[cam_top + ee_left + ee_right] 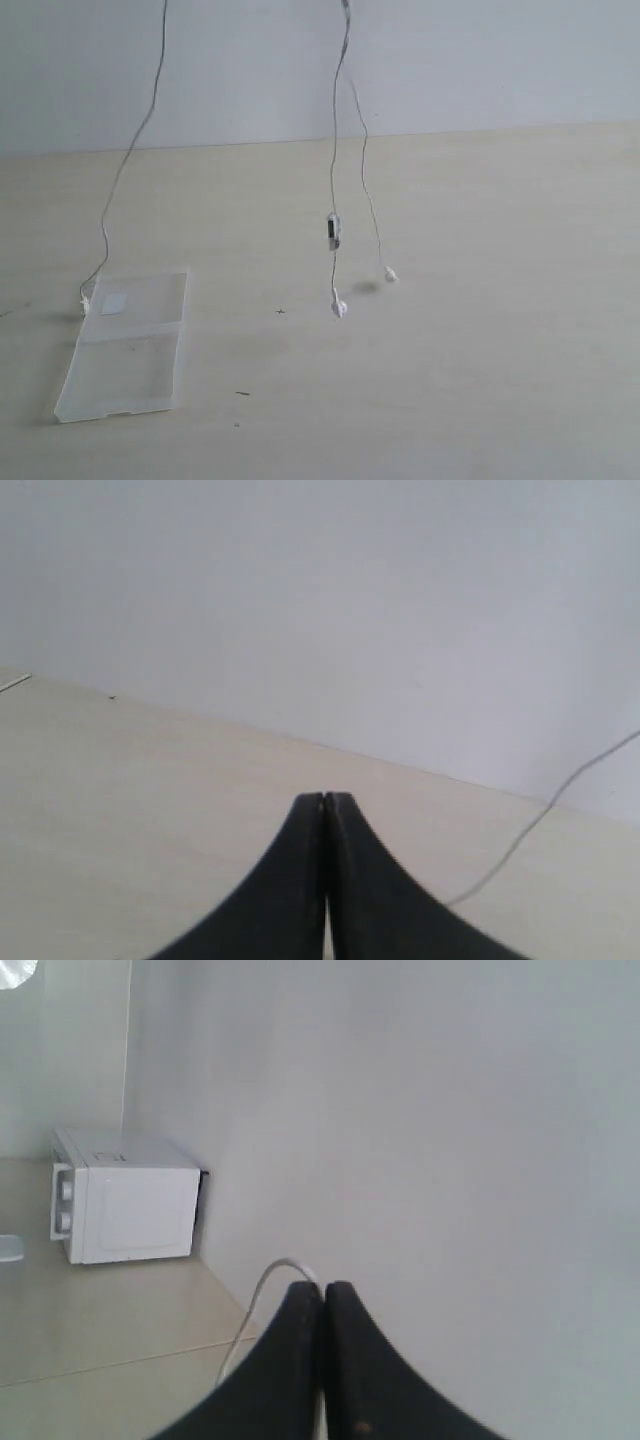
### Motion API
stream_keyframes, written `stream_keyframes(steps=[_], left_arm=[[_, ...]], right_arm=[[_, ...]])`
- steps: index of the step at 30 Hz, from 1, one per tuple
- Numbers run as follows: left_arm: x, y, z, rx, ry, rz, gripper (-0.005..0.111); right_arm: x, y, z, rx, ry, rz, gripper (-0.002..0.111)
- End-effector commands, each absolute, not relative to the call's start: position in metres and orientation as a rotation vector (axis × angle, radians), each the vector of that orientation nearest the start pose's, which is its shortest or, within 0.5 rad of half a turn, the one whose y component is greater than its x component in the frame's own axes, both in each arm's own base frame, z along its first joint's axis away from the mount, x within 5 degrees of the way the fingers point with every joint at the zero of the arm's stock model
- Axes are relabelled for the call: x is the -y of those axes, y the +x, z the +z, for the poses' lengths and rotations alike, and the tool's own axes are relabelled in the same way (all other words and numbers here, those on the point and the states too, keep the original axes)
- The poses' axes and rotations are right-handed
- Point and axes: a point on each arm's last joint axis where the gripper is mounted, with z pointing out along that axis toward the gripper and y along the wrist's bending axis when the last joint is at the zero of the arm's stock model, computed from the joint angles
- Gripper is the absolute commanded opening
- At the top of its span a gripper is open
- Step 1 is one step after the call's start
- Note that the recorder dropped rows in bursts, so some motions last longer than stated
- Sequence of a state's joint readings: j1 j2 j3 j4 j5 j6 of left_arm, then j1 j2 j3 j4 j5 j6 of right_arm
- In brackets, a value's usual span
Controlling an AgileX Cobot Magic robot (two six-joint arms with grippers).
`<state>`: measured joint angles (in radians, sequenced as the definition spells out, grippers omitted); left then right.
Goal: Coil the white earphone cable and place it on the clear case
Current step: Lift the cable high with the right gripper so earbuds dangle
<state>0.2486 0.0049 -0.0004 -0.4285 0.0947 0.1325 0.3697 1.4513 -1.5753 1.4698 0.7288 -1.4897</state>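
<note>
Left gripper (325, 798) and right gripper (322, 1286) fingers pressed shut, apparently pinching the white earphone cable (335, 170) high up. That keeps it untangled, earbuds (339, 307) dangling, for coiling onto the clear case (130, 350).

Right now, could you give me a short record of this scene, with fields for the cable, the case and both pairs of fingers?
cable: white earphone cable, uncoiled, hanging in two strands from above the exterior view
inline remote: on the right strand, in the air
earbuds: two, dangling low over the table
case: clear case, open flat on the table; left strand ends by its far left corner
left fingers: shut; no wire seen between them
right fingers: shut; wire emerges beside the tips
</note>
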Motion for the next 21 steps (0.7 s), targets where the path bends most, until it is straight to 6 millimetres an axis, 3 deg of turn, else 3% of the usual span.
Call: stream_keyframes(steps=[1, 8, 10, 11, 12, 13, 15, 17, 21], left_arm=[[-0.011, 0.055, 0.207, -1.484, -0.445, -0.117, 0.0], [-0.005, 0.057, 0.202, -1.481, -0.669, -0.427, 0.0], [0.009, 0.054, 0.213, -1.575, -0.522, -0.481, 0.0], [0.021, 0.051, 0.227, -1.578, -0.324, -0.524, 0.0], [0.03, 0.049, 0.236, -1.544, -0.177, -0.541, 0.0], [0.044, 0.042, 0.251, -1.407, 0.083, -0.554, 0.0], [0.051, 0.044, 0.257, -1.323, 0.312, -0.448, 0.0], [0.047, 0.058, 0.252, -1.43, 0.23, -0.529, 0.0], [0.052, 0.08, 0.252, -1.557, 0.303, -0.687, 0.0]], right_arm=[[-0.164, 0.26, 0.516, -1.176, -0.868, 0.758, 0.0], [-0.159, 0.251, 0.544, -1.115, -0.855, 0.723, 0.0], [-0.157, 0.252, 0.545, -1.15, -0.841, 0.698, 0.0], [-0.156, 0.254, 0.545, -1.164, -0.833, 0.68, 0.0], [-0.156, 0.254, 0.545, -1.164, -0.831, 0.679, 0.0], [-0.156, 0.253, 0.546, -1.16, -0.829, 0.686, 0.0], [-0.156, 0.25, 0.549, -1.166, -0.82, 0.723, 0.0], [-0.157, 0.247, 0.551, -1.174, -0.825, 0.759, 0.0], [-0.157, 0.245, 0.551, -1.18, -0.835, 0.783, 0.0]])
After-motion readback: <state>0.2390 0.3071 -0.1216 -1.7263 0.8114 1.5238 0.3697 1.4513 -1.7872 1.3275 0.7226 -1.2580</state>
